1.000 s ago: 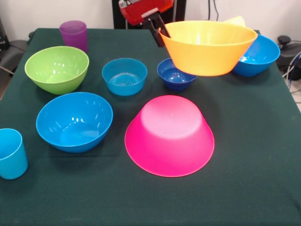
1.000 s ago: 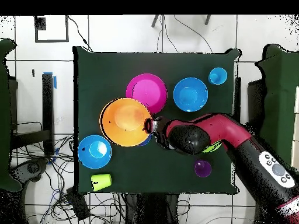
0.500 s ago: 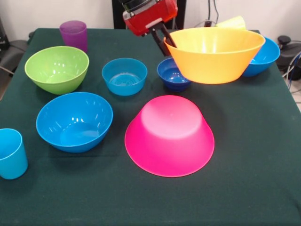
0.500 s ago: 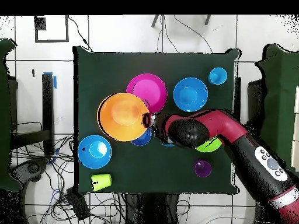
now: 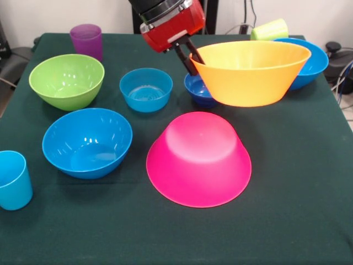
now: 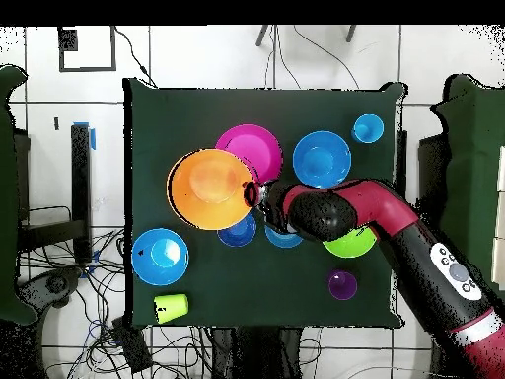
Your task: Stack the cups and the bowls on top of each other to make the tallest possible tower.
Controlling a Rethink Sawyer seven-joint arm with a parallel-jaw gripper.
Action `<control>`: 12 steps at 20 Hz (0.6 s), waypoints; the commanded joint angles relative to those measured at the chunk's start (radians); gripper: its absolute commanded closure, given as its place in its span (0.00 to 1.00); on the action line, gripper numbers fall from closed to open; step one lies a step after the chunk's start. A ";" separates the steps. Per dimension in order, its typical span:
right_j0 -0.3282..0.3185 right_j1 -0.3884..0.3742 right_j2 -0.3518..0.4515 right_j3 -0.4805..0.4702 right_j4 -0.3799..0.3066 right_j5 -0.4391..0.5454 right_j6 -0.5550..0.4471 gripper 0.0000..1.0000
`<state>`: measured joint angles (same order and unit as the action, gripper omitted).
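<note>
My gripper [image 5: 191, 59] is shut on the near-left rim of the big orange bowl [image 5: 251, 74] and holds it upright above the table, just behind the upturned big pink bowl [image 5: 198, 159]. In the overhead view the gripper [image 6: 252, 193] holds the orange bowl [image 6: 209, 188] so that it overlaps the pink bowl's [image 6: 254, 148] edge. The small dark-blue bowl [image 5: 197, 90] is partly hidden behind the orange bowl. The small light-blue bowl [image 5: 146, 88], green bowl [image 5: 66, 80], two medium blue bowls [image 5: 87, 142] [image 5: 315, 59], purple cup [image 5: 86, 40], light-blue cup [image 5: 12, 180] and tipped yellow-green cup [image 5: 270, 28] stand apart.
The dark green cloth table [image 5: 298, 221] has its edges near the light-blue cup at front left. In the overhead view the arm [image 6: 395, 222] covers part of the green bowl [image 6: 355, 244]. Cables lie on the floor beside the table.
The gripper has carried the orange bowl away from the robot's base toward the pink bowl, a little lower in the front view. The other things have not moved.
</note>
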<state>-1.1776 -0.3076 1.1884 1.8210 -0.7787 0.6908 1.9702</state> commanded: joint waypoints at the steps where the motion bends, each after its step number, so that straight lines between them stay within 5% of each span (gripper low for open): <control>1: 0.029 0.048 -0.058 -0.108 -0.010 0.092 -0.362 1.00; 12: 0.034 0.047 -0.070 -0.137 0.030 0.125 -0.408 1.00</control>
<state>-1.1776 -0.2786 1.1881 1.7699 -0.7577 0.7083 1.8574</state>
